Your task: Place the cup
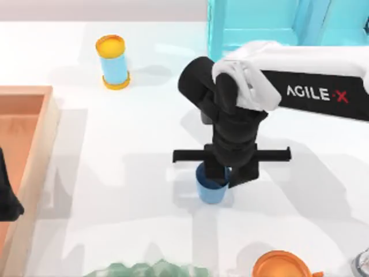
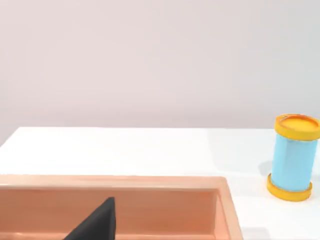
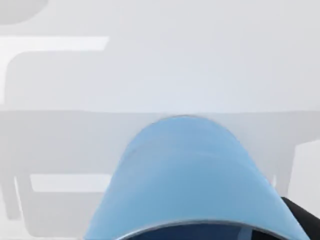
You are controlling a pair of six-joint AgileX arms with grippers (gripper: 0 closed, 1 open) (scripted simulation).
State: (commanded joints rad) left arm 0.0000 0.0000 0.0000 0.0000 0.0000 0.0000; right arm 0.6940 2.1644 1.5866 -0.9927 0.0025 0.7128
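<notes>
R gripper [image 1: 222,173] is down over the cup [image 1: 212,190] mid-bench, a bit right of centre. Jaws look closed on cup's rim, one finger inside and one outside, prob so the cup hangs upright for carrying. Cup bottom seems at or just above the bench [image 1: 115,150]; can't tell which. In the R wrist view the cup [image 3: 190,175] sits right under the camera. L gripper [image 1: 7,202] is parked at left edge by the tray [image 1: 34,92]; jaw state can't tell. Cylinder [image 1: 113,62] stands far left, well apart.

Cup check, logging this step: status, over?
Right gripper down on the cup, mid-table. Left gripper parked over wooden tray. Nothing beside the cup.
</notes>
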